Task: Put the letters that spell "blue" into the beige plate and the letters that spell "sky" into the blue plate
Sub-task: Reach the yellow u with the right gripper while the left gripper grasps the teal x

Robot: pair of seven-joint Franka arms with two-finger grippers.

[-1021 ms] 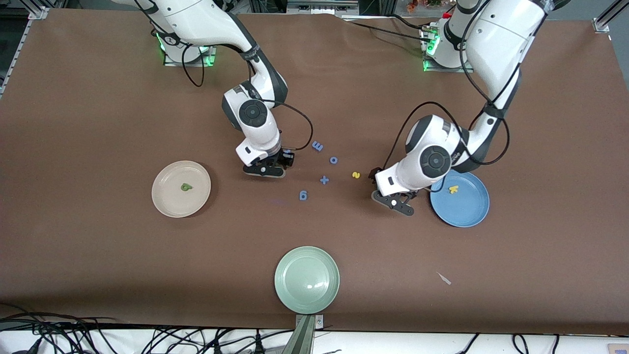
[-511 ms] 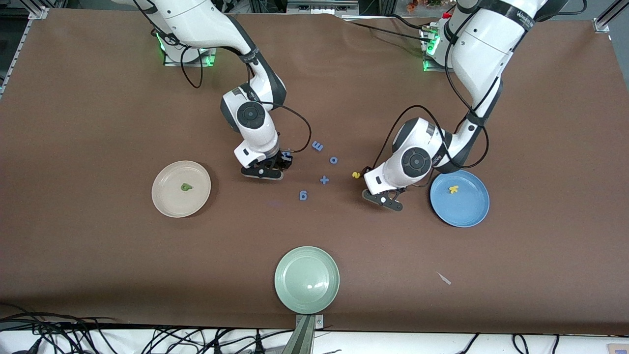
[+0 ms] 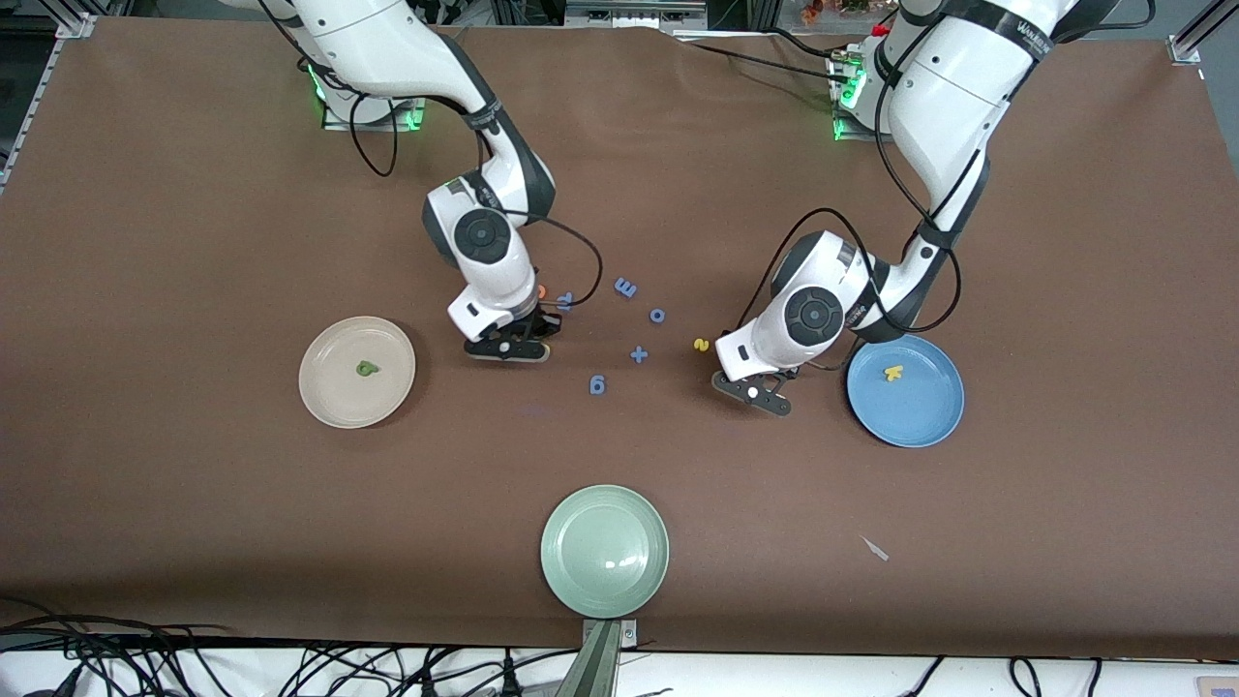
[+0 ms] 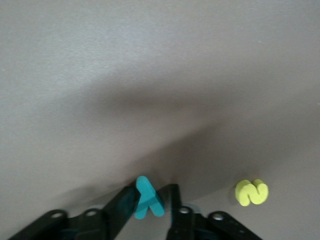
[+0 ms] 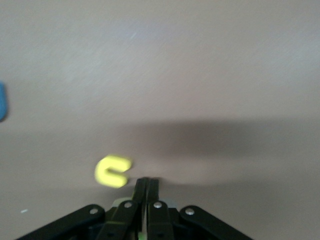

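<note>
My left gripper (image 3: 753, 391) (image 4: 150, 200) is low over the table between the yellow s (image 3: 701, 344) (image 4: 251, 192) and the blue plate (image 3: 929, 426). It is closing on the teal y (image 4: 148, 199). The yellow k (image 3: 892, 373) lies in the blue plate. My right gripper (image 3: 508, 346) (image 5: 146, 182) is shut. The yellow u (image 5: 113, 171) lies beside it. The orange e (image 3: 541, 290) peeks out by the right hand. The dark green b (image 3: 365, 368) lies in the beige plate (image 3: 329, 397).
Several all-blue letters (image 3: 626, 287) (image 3: 657, 315) (image 3: 638, 354) (image 3: 597, 385) are scattered between the two hands. A pale green plate (image 3: 605, 552) sits near the front edge. A small pale scrap (image 3: 874, 548) lies nearer the camera than the blue plate.
The right gripper has closed; the left is closing. The left hand slid from beside the blue plate toward the yellow s. The right hand shifted toward the beige plate, uncovering the orange e.
</note>
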